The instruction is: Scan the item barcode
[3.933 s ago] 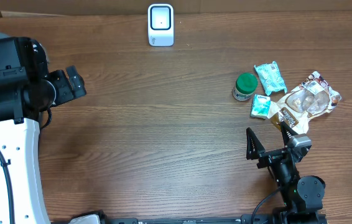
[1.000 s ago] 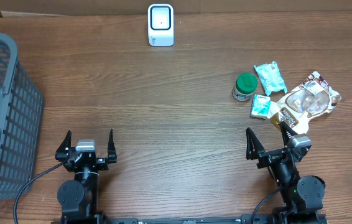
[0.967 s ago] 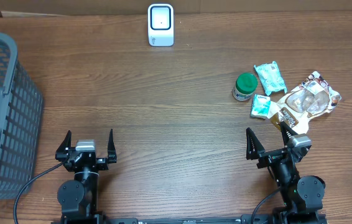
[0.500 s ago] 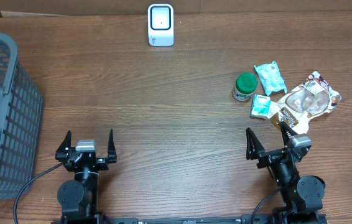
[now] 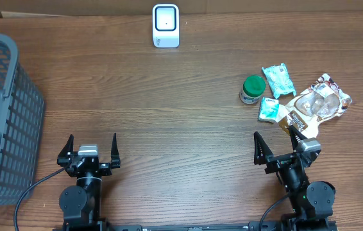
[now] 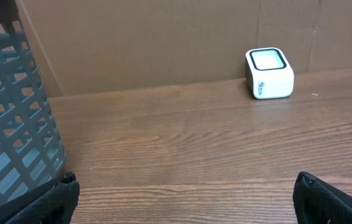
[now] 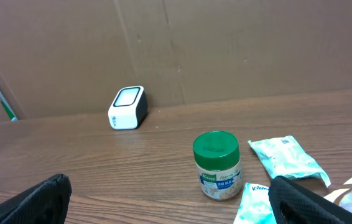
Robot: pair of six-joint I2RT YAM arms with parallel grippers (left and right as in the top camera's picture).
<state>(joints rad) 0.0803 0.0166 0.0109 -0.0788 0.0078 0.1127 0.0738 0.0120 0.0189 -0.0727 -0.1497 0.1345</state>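
Wooden table (image 5: 181, 122): green-lidded jar (image 5: 253, 90) beyond right hand (image 5: 276, 144).

- Table (image 5: 181, 122): mid-brown wood, streaked with darker grain.
- Scanner (image 5: 165, 25): white, with a pale window in a dark border and small dark lettering on its side.
- Basket (image 5: 26, 109): grey, an open square lattice.
- Jar (image 5: 253, 89): green lid, pale contents, white-and-green label.
- Far packet (image 5: 278, 79): mint green and white.
- Near packet (image 5: 269, 110): the same mint and white, green lettering.
- Bag (image 5: 319, 101): clear, printed brown, white and red.
- Wall (image 6: 163, 43): plain tan cardboard.
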